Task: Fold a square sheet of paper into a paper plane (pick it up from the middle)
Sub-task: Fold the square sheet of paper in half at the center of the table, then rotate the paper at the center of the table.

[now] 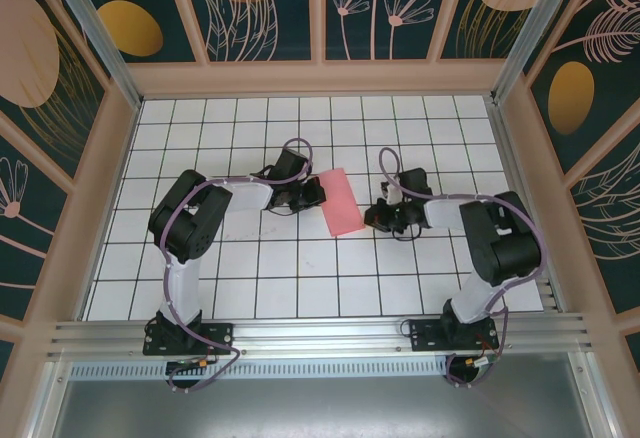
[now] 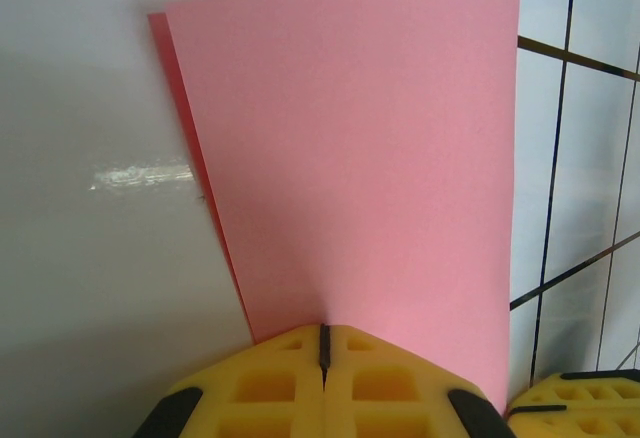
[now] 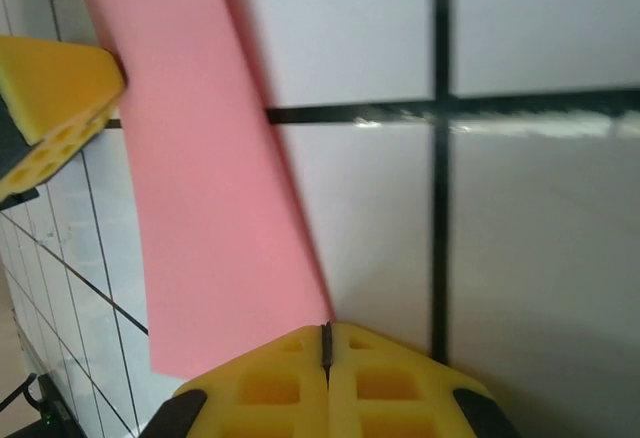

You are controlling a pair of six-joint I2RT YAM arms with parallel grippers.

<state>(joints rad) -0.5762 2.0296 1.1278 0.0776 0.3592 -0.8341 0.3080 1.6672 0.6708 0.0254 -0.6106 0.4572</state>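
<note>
The square sheet of paper [image 1: 340,201] is pink and lies doubled over into a narrow strip on the white gridded board [image 1: 290,278]. In the left wrist view the paper [image 2: 360,158] shows a darker lower layer peeking out along its left side. My left gripper [image 1: 312,194] is shut, its yellow tips [image 2: 323,333] set over the strip's near edge. My right gripper [image 1: 374,216] is also shut, and its tips [image 3: 325,330] sit at the right-hand lower corner of the paper [image 3: 210,208]. Whether either pinches the paper cannot be told.
Wooden walls with floral panels enclose the board on three sides. An aluminium rail [image 1: 320,336] carries both arm bases along the near edge. A yellow finger [image 3: 55,98] of the left gripper appears in the right wrist view, just across the strip.
</note>
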